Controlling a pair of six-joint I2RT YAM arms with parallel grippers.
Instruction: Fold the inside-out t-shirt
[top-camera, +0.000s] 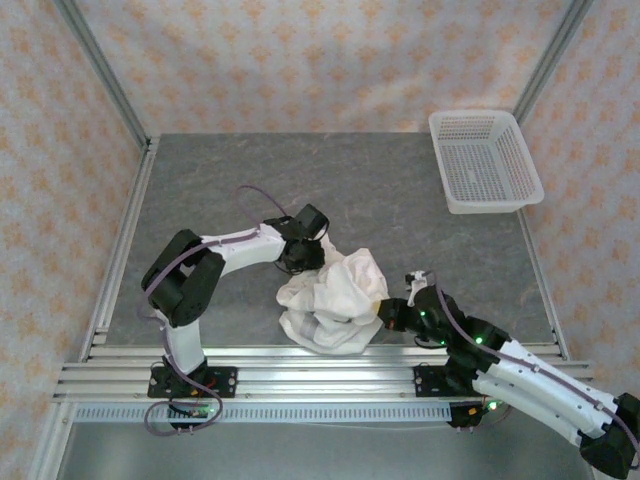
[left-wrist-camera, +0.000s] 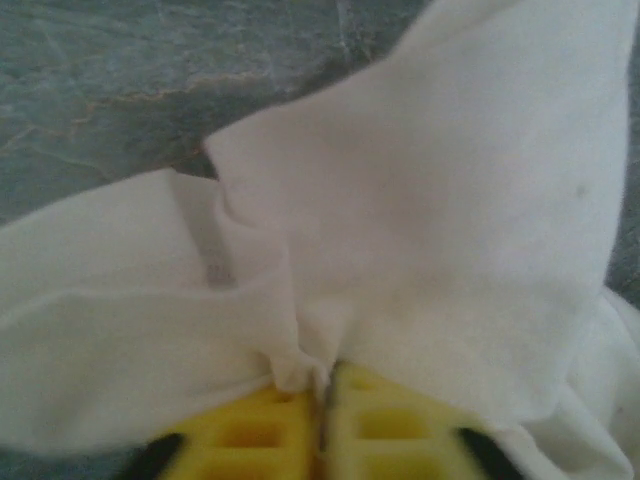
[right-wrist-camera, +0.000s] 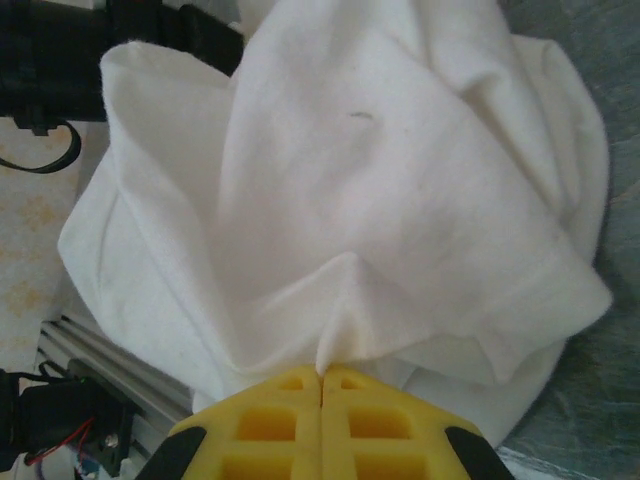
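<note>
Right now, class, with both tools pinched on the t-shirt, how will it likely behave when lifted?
Probably floppy: the t-shirt lies crumpled in soft folds. Likely to sag between the left tool and right tool, since cloth bunches at each pinch.

T-shirt crumpled, sleeves and collar untellable; left gripper tips buried in blurred cloth

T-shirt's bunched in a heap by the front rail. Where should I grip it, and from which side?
Grip the t-shirt at its outer folds, not the humped middle: left gripper from the far-left side, right gripper from the right. Both are shut on pinched folds there, so pulling apart should probably spread the heap.
</note>
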